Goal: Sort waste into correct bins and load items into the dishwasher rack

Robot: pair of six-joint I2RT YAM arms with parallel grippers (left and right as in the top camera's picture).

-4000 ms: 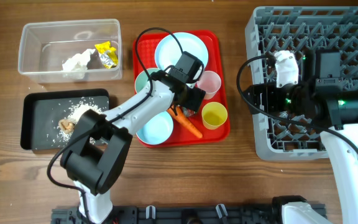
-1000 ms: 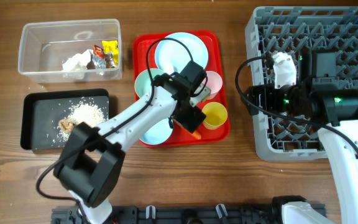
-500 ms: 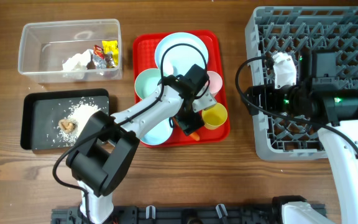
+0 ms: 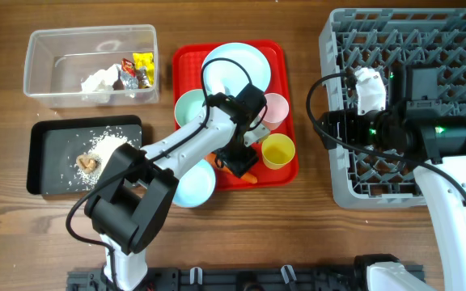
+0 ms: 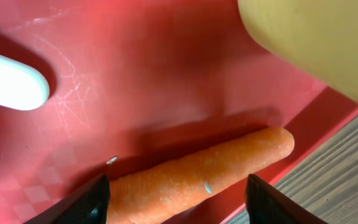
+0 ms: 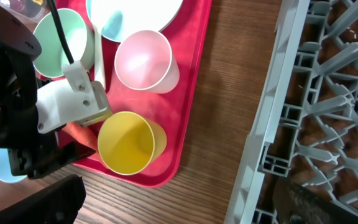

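Observation:
The orange carrot [image 4: 247, 172] lies at the front edge of the red tray [image 4: 285, 56], next to the yellow cup [image 4: 279, 149]. My left gripper [image 4: 237, 159] is low over it and open. In the left wrist view the carrot [image 5: 197, 177] lies between the two fingers [image 5: 179, 208], which are not closed on it. My right gripper [image 4: 330, 129] is open and empty at the left edge of the grey dishwasher rack [image 4: 459, 48]. The clear tub [image 4: 91, 32] holds tissue and wrappers. The black tray [image 4: 35, 158] holds rice and a food scrap.
On the red tray are the blue plate [image 4: 233, 69], a teal bowl [image 4: 191, 105], the pink cup [image 4: 275, 109] and a white spoon [image 5: 11, 81]. A blue bowl [image 4: 192, 184] sits at the tray's front left corner. Bare wood lies between tray and rack [image 6: 229, 124].
My left gripper has swung down from the tray's middle onto the carrot and turned. The front blue bowl has shifted toward the table's front. A dark-red wrapper has appeared in the clear tub. The right arm is still.

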